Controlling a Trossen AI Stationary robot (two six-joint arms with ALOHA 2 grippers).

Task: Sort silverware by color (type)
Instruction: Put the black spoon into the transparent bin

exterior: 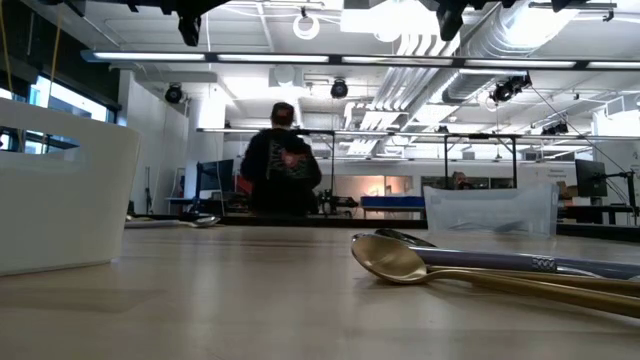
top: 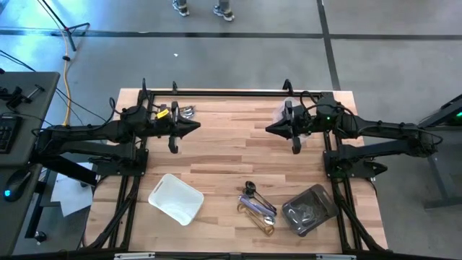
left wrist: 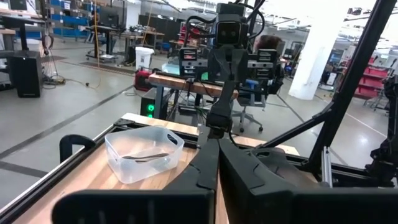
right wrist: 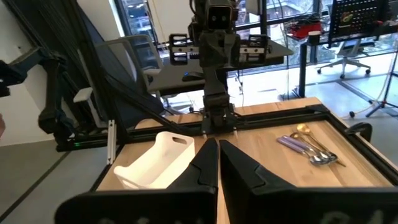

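Observation:
Loose silverware [top: 258, 209] lies in a small pile on the wooden table near the front edge; the low view shows a gold spoon [exterior: 400, 262] with silver ones beside it. A few more spoons [right wrist: 311, 146], gold and silver, lie at the far edge by the left arm. One dark utensil [left wrist: 144, 157] lies in a clear tray [left wrist: 118, 165] at the far edge by the right arm. My left gripper [top: 196, 128] and right gripper [top: 268, 130] hang shut above the table's middle, pointing level at each other, holding nothing.
An empty white tray [top: 175, 198] stands near the front left. A clear grey tray [top: 310, 209] holding several utensils stands at the front right. Bare wood lies between the two grippers. A person stands beyond the table in the low view.

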